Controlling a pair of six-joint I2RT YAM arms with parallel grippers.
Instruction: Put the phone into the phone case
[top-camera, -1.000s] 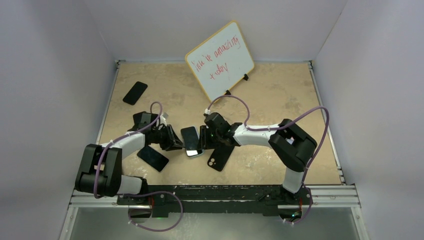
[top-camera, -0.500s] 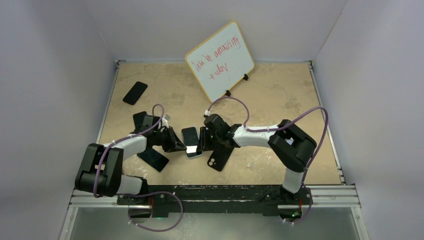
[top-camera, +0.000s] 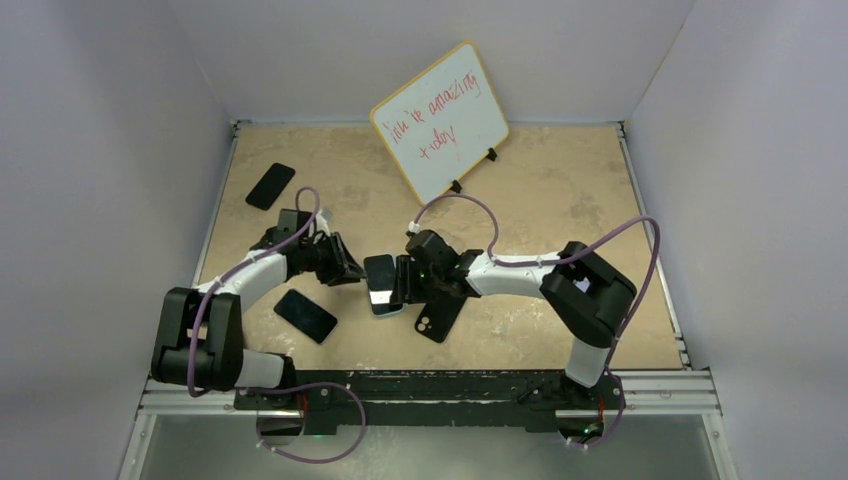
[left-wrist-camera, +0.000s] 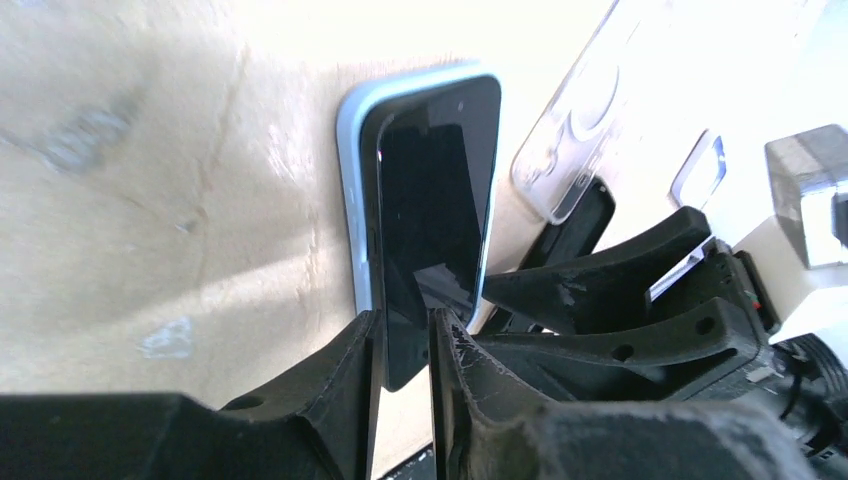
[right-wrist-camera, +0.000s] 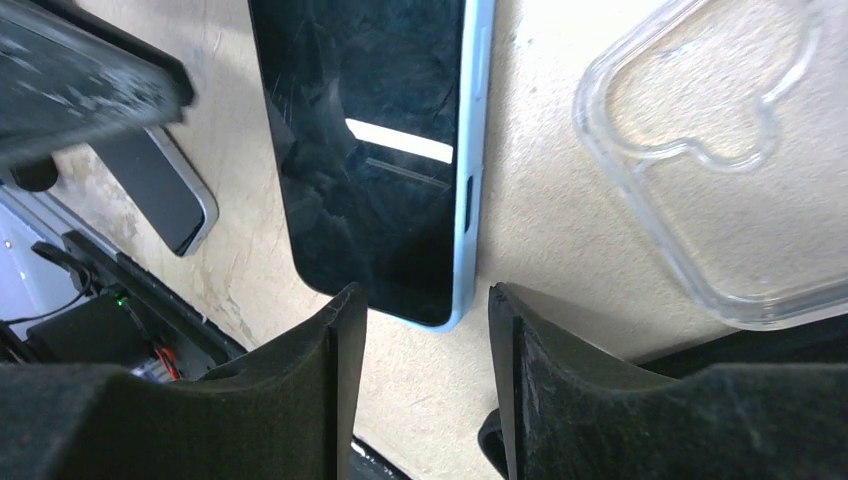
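Top external: frames the phone (top-camera: 381, 284) at the middle of the table (top-camera: 560, 200), flanked left and right, probably so each edge can be pressed home.
Left gripper (top-camera: 352, 272): sits at the phone's left side; jaws a narrow slit over one corner, pinching or not impossible to tell.
Phone case (left-wrist-camera: 358, 200): pale blue, rims the phone, lying flat.
Right gripper (top-camera: 402, 284): jaws parted, grasping nothing, straddling the near corner.
Wrist views: reveal a clear case (right-wrist-camera: 720, 170), unseen from above.

- phone (top-camera: 381, 283) lies on the table (top-camera: 560, 190), between the left gripper (top-camera: 355, 274) and the right gripper (top-camera: 401, 288)
- whiteboard (top-camera: 440, 120) stands behind them, at the table's back
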